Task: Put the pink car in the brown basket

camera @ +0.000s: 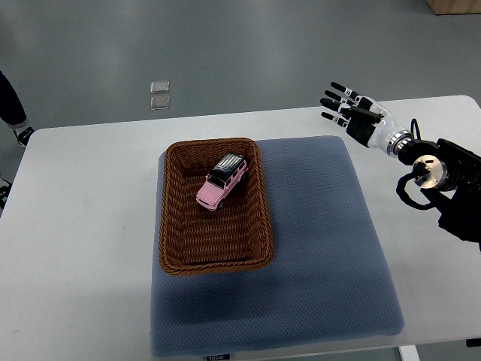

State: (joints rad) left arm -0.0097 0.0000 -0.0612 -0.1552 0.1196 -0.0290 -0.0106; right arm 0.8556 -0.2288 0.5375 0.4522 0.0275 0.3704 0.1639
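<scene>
Top view — pink car (222,181) lying inside brown basket (171,239), right robot hand (350,107) empty.

Car rests in the basket's far half, long axis diagonal, roof rack toward the far right corner; placement appears complete. The right robot hand sits well apart to the car's right, over the far desk (83,226) edge, fingers spread wide and holding nothing — part of the left arm is also in view at the left edge. Blue mat (323,248) between basket and hand is bare, leaving open room for retreat.
</scene>
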